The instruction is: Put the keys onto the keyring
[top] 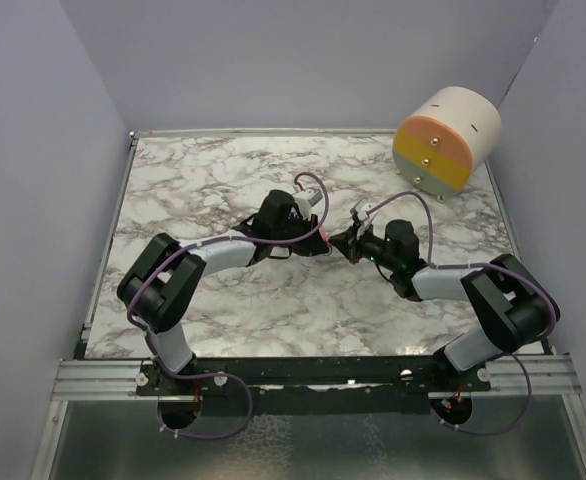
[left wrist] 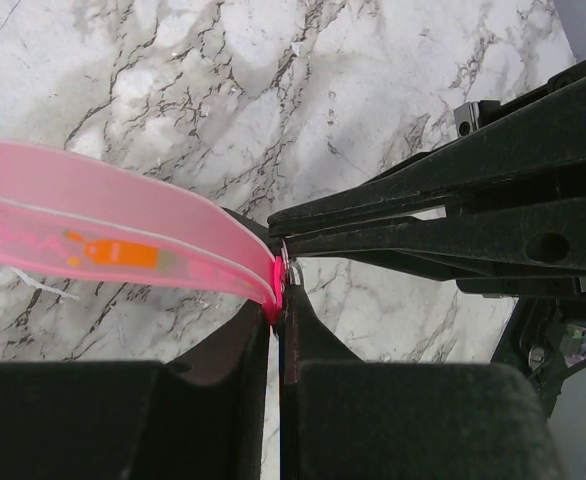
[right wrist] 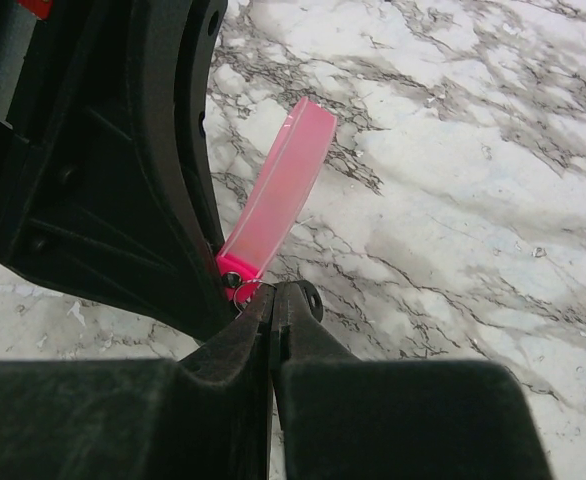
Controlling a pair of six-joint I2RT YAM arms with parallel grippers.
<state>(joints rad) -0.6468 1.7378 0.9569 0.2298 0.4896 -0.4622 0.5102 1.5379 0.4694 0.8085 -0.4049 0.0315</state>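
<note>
Half the job looks done: left gripper [left wrist: 276, 315] clamps the keyring [left wrist: 113, 240] near its ring [right wrist: 246, 291]; right gripper [right wrist: 273, 312], closed seemingly on the key [right wrist: 308, 297], meets that ring; threading not yet done.

A robot lab cell: plain walls [top: 33, 150] box in a marble-topped table [top: 193, 170].

**Pink keyring [left wrist: 123, 245], gripped at its ring end, in the centre of the top view.**
It is a slim, half-transparent pink strip with an orange mark and pale lettering. One end is brighter red, and a small thin metal ring [left wrist: 285, 262] sits there. In the left wrist view the strip runs from the left edge to the middle, where the left gripper [left wrist: 276, 312] pinches the red end. In the right wrist view it points to the upper right. The key cannot be made out.
</note>
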